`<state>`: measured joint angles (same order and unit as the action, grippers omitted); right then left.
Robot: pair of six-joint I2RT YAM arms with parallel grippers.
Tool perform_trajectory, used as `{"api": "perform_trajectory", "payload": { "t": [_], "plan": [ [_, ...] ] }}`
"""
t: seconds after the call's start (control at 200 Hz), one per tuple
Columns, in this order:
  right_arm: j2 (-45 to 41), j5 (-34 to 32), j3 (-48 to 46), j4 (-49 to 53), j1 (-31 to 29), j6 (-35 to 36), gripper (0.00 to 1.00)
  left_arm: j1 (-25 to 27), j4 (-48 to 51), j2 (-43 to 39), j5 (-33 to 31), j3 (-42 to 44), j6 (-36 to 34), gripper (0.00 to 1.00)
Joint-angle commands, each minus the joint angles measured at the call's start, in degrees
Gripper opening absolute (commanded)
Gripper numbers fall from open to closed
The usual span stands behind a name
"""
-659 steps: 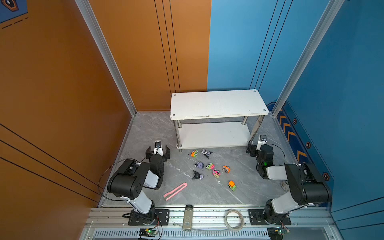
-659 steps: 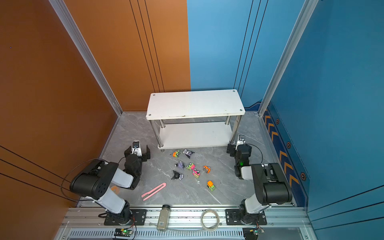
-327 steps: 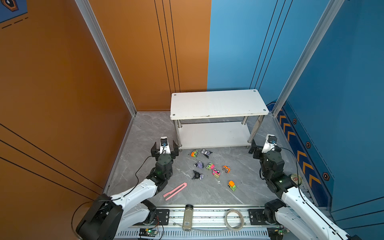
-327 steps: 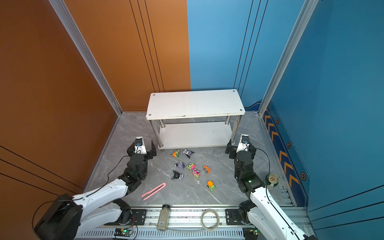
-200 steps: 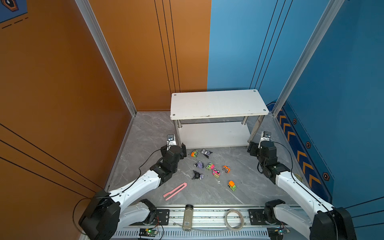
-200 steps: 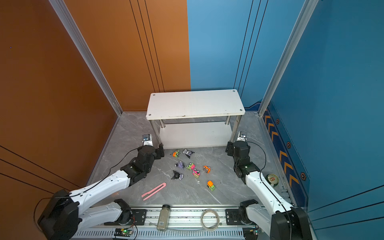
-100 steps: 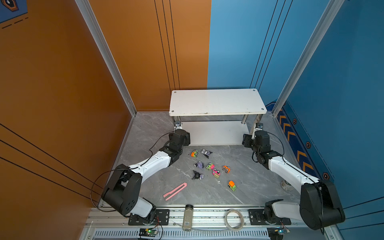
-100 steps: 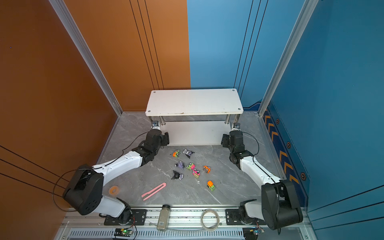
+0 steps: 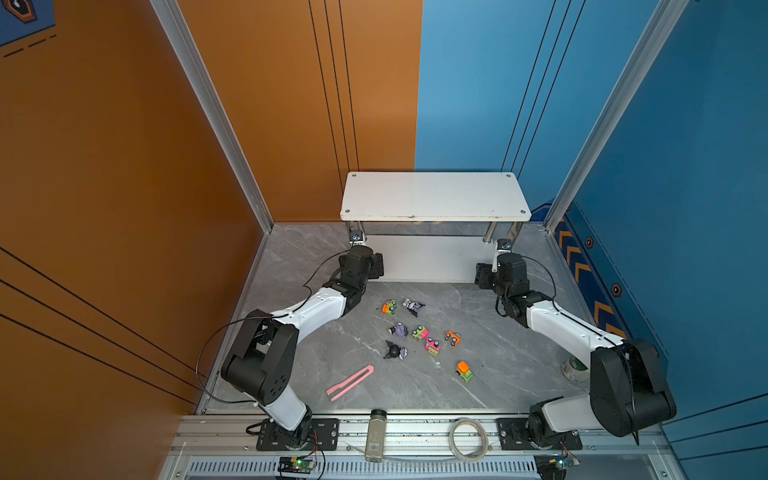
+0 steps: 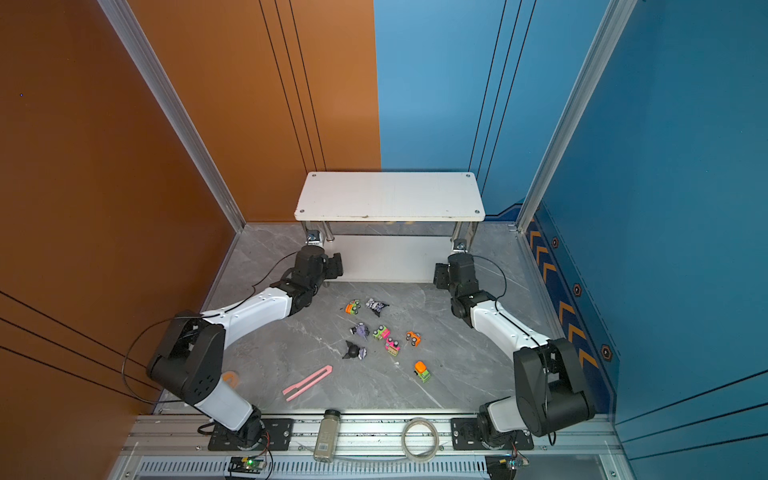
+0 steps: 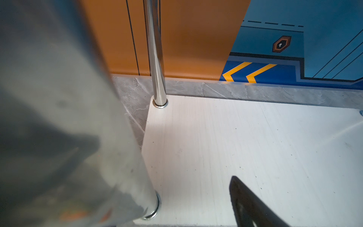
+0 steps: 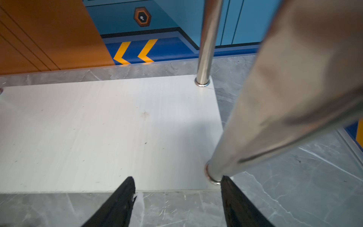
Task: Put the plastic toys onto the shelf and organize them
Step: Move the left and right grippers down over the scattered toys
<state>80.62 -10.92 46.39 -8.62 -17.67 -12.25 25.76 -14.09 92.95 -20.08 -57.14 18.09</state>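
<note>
Right gripper (image 12: 176,178): spread, empty, astride the front edge of the lower board of the white two-tier rectangular shelf (image 9: 434,195). Outer finger just beside the foot of the chrome front leg (image 12: 255,118).

Left gripper (image 9: 365,261): at the opposite chrome front leg (image 11: 78,118). Only one finger (image 11: 251,206) visible, clear of the leg, nothing gripped; judged released.

Behind both, toward the arm bases: thumb-sized neon and purple plastic toys (image 9: 419,332), all loose on the grey marble floor (image 9: 519,365), none on either tier.

Likely step: squaring the shelf before loading. Press low on both legs, evenly and slowly. Avoid twisting or tipping, then back out straight.
</note>
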Motion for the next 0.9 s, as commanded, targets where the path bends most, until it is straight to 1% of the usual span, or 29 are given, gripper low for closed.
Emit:
{"api": "perform_trajectory", "payload": {
  "t": [0.0,0.02,0.055,0.115,0.18,0.215,0.245,0.285,0.325,0.37,0.395,0.426,0.431,0.441,0.481,0.486,0.506,0.536,0.616,0.676,0.781,0.891],
  "plan": [
    [-6.09,-5.60,-2.73,4.79,-5.94,0.26,0.72,2.39,-0.27,-4.53,1.40,2.17,1.88,0.98],
    [-7.02,-6.50,-3.37,5.75,-7.02,0.17,0.72,3.08,-0.08,-5.52,0.53,2.96,1.79,1.00],
    [-8.91,-8.11,-4.39,7.05,-9.09,-0.17,0.72,4.10,0.26,-7.20,-0.90,4.30,1.73,0.98],
    [-11.54,-10.14,-6.06,9.65,-12.24,-1.66,0.72,5.57,1.47,-9.78,-2.82,6.34,1.86,0.98],
    [-13.76,-10.79,-7.54,12.13,-15.23,-3.24,0.72,7.08,3.68,-12.39,-4.27,8.11,2.35,0.98],
    [-14.63,-11.66,-8.17,13.46,-17.07,-3.94,0.71,7.73,4.88,-13.58,-4.53,8.91,2.39,0.98],
    [-15.14,-12.22,-8.73,14.27,-18.56,-4.61,0.67,8.24,5.76,-14.47,-4.84,9.72,2.44,0.98],
    [-15.40,-12.30,-9.06,15.29,-20.14,-5.22,0.57,8.76,6.45,-15.63,-5.06,10.78,2.63,0.98],
    [-15.21,-11.95,-9.39,15.80,-21.62,-6.04,0.42,9.27,6.86,-16.56,-5.06,11.99,2.95,0.98],
    [-14.37,-10.56,-9.31,15.92,-22.05,-6.87,0.28,9.84,7.11,-17.42,-5.19,13.21,3.45,0.98],
    [-13.60,-9.09,-9.09,15.75,-23.85,-7.47,0.21,10.13,7.19,-17.70,-5.20,13.86,3.83,1.00],
    [-12.44,-6.95,-8.68,15.45,-24.18,-8.19,0.13,10.42,7.39,-18.01,-4.95,14.35,4.17,0.96],
    [-12.44,-6.95,-8.68,15.45,-24.18,-8.19,0.13,10.44,7.44,-17.99,-4.87,14.43,4.25,0.96],
    [-11.79,-5.94,-8.46,15.14,-24.32,-8.52,0.09,10.51,7.48,-18.09,-4.82,14.56,4.37,0.95],
    [-9.73,-3.19,-7.69,14.19,-24.51,-9.51,0.00,10.97,7.67,-18.16,-4.43,15.06,4.99,0.88],
    [-9.45,-2.90,-7.58,14.00,-24.51,-9.66,0.00,11.02,7.67,-18.16,-4.35,15.10,5.01,0.88],
    [-8.38,-2.03,-7.11,13.36,-24.54,-10.25,0.00,11.31,7.67,-18.04,-4.03,15.26,5.38,0.80],
    [-6.52,-0.18,-6.50,12.24,-24.60,-11.12,0.00,11.65,7.53,-17.90,-3.42,15.40,5.79,0.75],
    [-1.34,3.06,-3.62,10.37,-24.69,-12.75,0.00,12.83,6.92,-16.10,-1.65,15.04,6.35,0.68],
    [2.75,3.52,-0.47,11.12,-24.77,-13.52,0.00,13.59,7.12,-14.35,-0.37,13.94,6.26,0.60],
    [9.15,3.12,4.97,13.52,-24.78,-14.38,0.00,14.23,7.71,-11.49,0.49,12.11,7.16,0.53],
    [14.47,2.82,8.80,14.22,-24.87,-14.25,0.00,14.31,7.39,-9.76,1.57,11.26,7.58,0.53]
  ]
}}
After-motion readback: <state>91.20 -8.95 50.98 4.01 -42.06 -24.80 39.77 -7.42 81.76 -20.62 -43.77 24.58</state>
